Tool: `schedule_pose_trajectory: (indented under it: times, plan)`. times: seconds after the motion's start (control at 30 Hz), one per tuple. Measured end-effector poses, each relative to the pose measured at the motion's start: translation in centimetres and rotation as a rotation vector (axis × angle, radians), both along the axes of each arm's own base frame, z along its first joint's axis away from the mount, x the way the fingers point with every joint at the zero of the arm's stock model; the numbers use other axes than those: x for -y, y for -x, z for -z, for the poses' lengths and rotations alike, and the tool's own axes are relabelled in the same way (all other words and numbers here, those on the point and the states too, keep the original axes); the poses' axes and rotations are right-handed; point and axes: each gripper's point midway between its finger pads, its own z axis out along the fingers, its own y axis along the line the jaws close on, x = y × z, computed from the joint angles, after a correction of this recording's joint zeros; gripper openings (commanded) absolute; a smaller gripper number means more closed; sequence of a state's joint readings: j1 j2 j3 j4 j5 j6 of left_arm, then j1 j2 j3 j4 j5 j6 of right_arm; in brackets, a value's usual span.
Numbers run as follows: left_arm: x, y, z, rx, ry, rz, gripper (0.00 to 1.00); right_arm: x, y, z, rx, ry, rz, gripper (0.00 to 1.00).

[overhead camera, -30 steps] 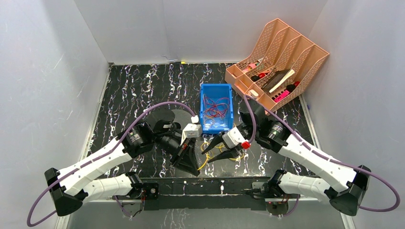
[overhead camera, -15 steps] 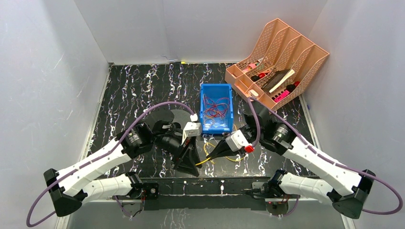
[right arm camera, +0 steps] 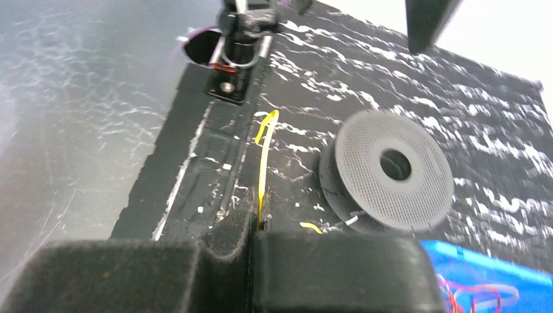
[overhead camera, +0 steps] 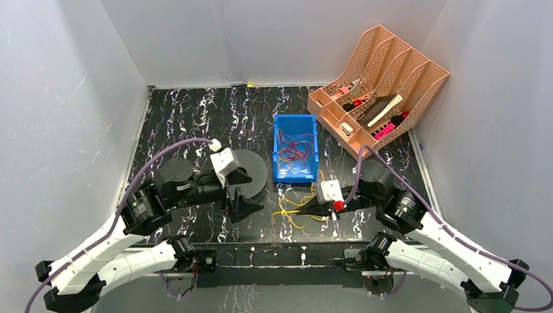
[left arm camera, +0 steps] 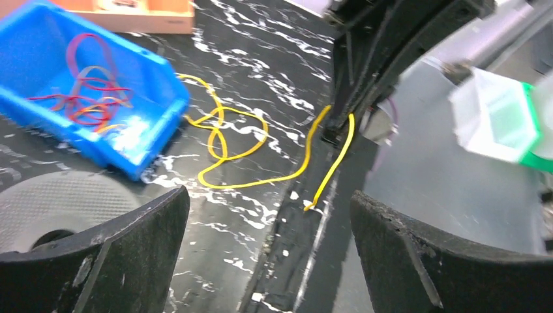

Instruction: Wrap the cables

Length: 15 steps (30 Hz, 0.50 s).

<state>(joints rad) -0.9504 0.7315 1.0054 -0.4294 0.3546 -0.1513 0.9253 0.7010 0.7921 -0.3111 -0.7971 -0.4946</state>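
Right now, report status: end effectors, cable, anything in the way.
Left end effector open, empty. Right end effector shut on yellow cable; slack looped on table. Spool and blue bin close, nothing lying on it.

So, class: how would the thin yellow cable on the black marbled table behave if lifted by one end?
Probably floppy: the thin yellow cable lies in loose loops on the black marbled table. Likely light: it is far thinner than the right gripper shut on it. Perhaps slightly springy: its free end shows a gentle curve.

The black marbled table (overhead camera: 189,124) carries a blue bin (overhead camera: 276,153), a grey spool (overhead camera: 258,171), a yellow cable (right arm camera: 261,176) and an orange rack (overhead camera: 420,81).
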Motion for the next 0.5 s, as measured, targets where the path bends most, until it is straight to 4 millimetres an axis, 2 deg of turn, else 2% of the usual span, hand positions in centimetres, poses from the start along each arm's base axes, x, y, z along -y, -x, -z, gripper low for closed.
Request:
schedule_pose_trajectory:
  times: [0.13,0.23,0.33,0.5]
  plan:
    - [-1.3,-2.1,-0.4,0.049,-0.005,-0.138,0.93,0.6,-2.2,0.5,-0.08,0.027,0.201,0.0]
    - [-1.9,-3.5,0.3,0.058,-0.039,-0.22,0.93,1.1,-4.3,0.8,-0.164,0.043,0.375,0.0]
    - [-2.2,-5.0,1.9,0.05,-0.104,-0.294,0.93,1.7,-6.1,1.3,-0.242,0.054,0.531,0.0]
    - [-2.7,-7.6,6.3,0.01,-0.26,-0.425,0.94,3.2,-8.8,3.0,-0.388,0.094,0.792,0.0]
